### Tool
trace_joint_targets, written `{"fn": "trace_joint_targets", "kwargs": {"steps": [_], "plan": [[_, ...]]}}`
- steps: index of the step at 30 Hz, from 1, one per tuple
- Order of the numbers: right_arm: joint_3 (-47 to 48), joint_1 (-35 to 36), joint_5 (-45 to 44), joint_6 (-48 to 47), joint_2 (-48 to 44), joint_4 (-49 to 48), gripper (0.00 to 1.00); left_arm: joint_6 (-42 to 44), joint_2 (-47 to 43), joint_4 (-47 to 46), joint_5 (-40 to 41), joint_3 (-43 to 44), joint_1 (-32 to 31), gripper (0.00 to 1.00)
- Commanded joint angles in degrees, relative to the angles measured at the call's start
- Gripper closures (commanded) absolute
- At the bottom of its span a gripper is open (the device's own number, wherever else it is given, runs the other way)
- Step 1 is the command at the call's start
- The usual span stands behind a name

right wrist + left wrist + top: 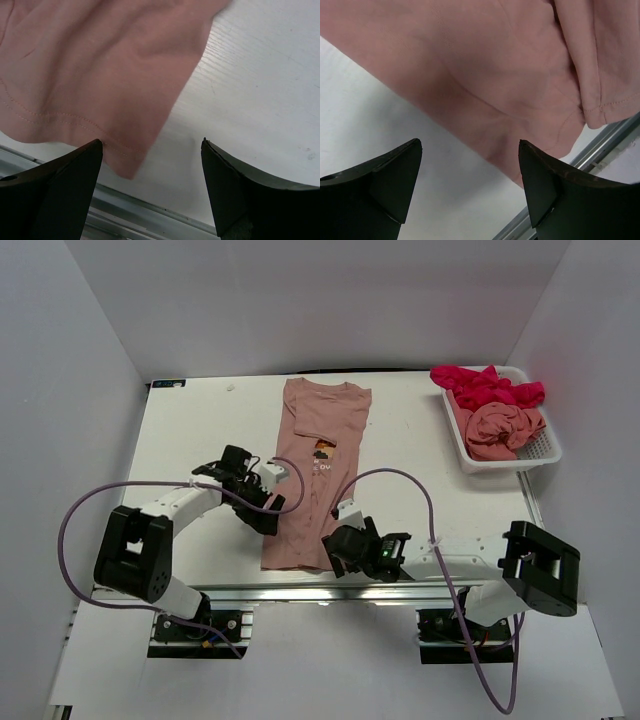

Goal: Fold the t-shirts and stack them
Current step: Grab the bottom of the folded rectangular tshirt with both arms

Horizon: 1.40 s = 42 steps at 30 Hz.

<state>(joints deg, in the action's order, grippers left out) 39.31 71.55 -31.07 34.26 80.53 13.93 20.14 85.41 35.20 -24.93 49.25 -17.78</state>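
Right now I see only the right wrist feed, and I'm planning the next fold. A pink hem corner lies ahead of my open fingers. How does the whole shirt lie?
Observer: The pink t-shirt is a long narrow strip, collar far, hem at the near table edge.
Operator: And the other arm?
Observer: The left gripper is open over the strip's left edge, toward the hem.
Operator: Any more shirts?
Observer: Two, bunched in the white basket at far right: a magenta shirt and a second pink shirt.
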Motion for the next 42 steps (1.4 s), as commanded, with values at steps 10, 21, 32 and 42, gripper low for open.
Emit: {"fn": "trace_joint_targets", "kwargs": {"steps": [10,21,32,42], "plan": [[2.1,-5.9,2.3,-3.8,2.2,-5.8,0.17,5.0,6.0,18.0,-3.3,6.1,-0.6,0.12],[3.2,-9.1,8.0,-3.2,5.5,-9.1,0.29,9.1,12.0,27.8,-11.1,11.7,-0.7,0.16],[3.3,-8.9,8.9,1.1,-1.0,-4.7,0.3,8.8,13.4,28.2,-10.9,11.9,-0.8,0.16],[3.8,-8.9,9.4,0.8,-3.1,-3.0,0.29,-2.4,13.1,11.4,-4.5,2.7,-0.8,0.24]]}}
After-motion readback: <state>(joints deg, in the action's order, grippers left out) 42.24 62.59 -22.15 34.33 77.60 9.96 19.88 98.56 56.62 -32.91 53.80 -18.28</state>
